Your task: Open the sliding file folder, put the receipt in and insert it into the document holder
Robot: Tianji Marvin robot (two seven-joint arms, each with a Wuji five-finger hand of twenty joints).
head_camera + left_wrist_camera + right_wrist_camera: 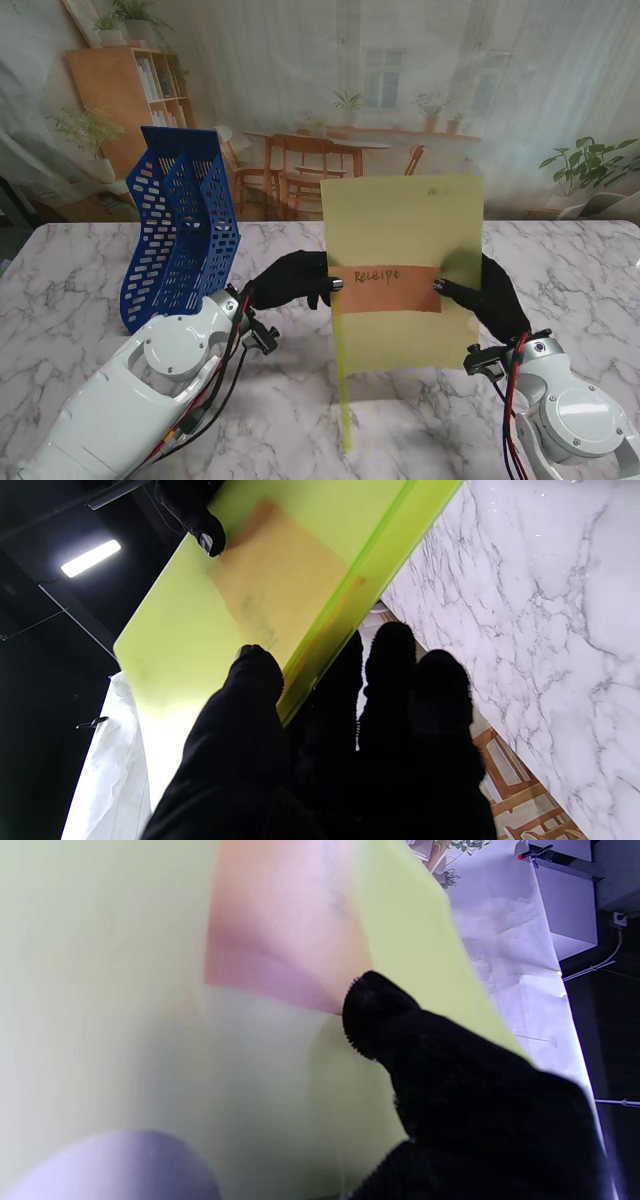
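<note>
Right now my left hand [290,280] and right hand [495,297] each pinch a side edge of the yellow-green file folder [405,215], held upright off the table, right of the blue document holder [180,240]. The receipt [387,288] shows inside it. I judge it light, thin, floppy and slick, so edge pinches near mid-height suit it best.

the stand camera looks down over the marble table [90,290]. both wrist cameras sit close, sharing the yellow folder [405,270] with it.
</note>
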